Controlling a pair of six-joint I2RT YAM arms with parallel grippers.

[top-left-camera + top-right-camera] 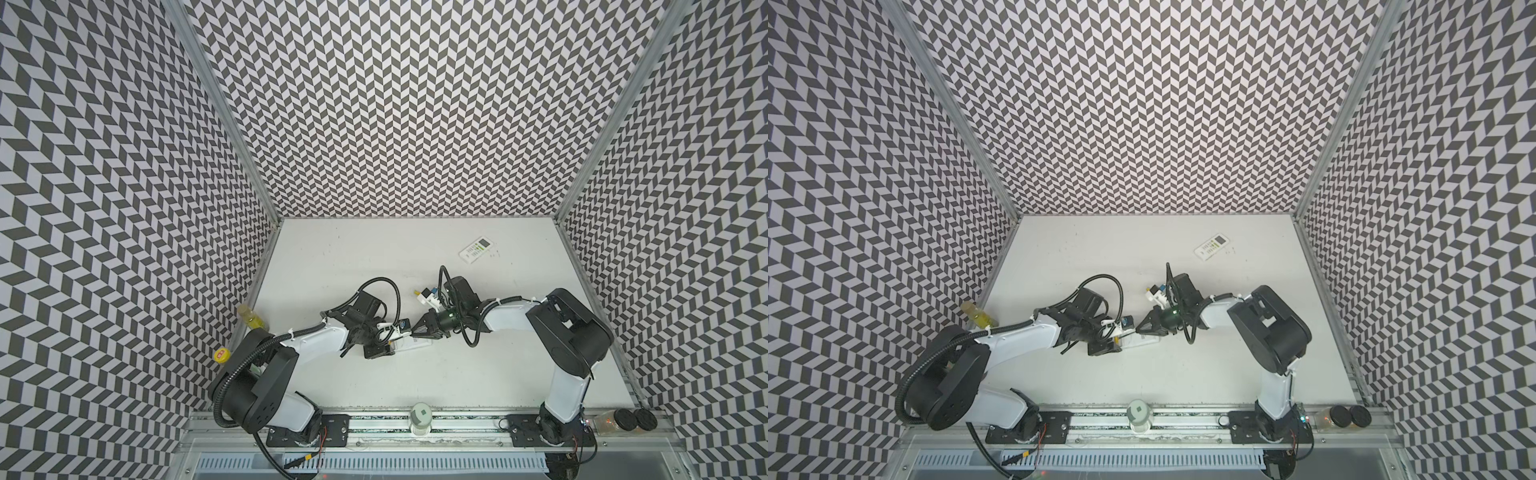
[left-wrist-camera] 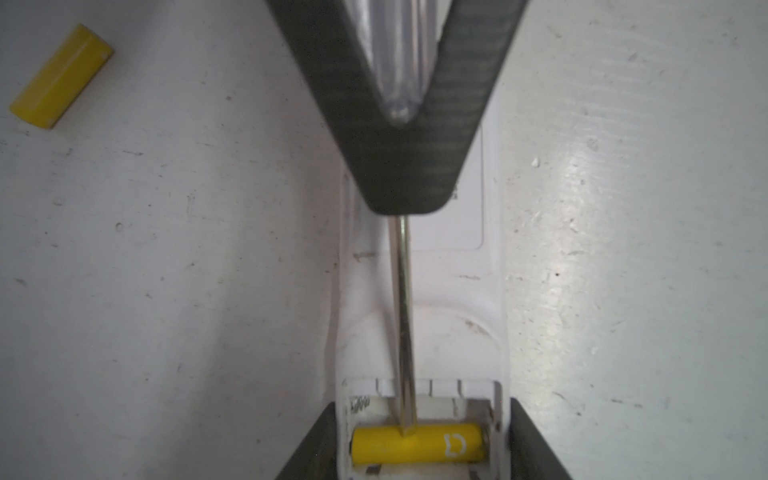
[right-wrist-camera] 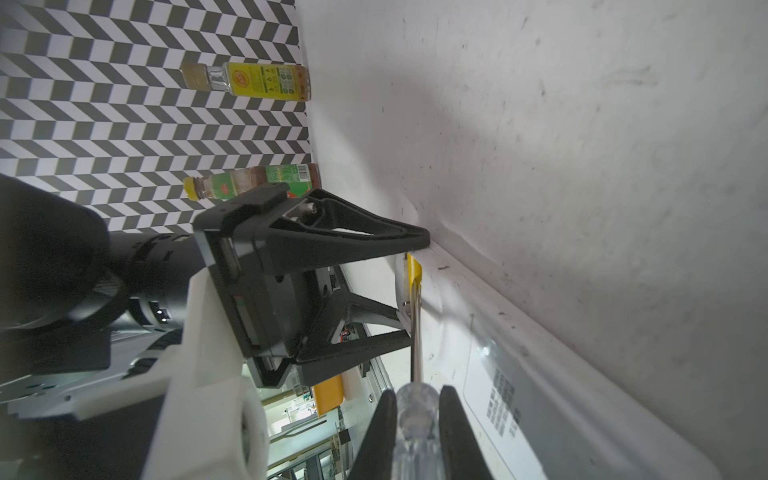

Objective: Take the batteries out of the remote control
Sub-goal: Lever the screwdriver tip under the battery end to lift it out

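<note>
Near centre of the worktop [image 1: 374,257] lies the remote [image 2: 449,291], back up, long axis approx 9–3 seen from above. Left tool [image 2: 423,403], part-spread, clamps its sides; right tool [image 3: 417,399], pressed together, pinches the screwdriver [image 2: 401,311]. Best: keep clamp firm, lever gently at one end. The yellow cell [image 2: 415,442] under the tip sits in the remote, axis approx 12–6; a loose cell [image 2: 60,77] lies at 1 o'clock.

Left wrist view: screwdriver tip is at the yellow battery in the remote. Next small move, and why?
Probably lever the screwdriver tip gently to pop the yellow battery out: it lies seated in the remote's open bay, the tip meets its side, and the left gripper steadies the remote.
</note>
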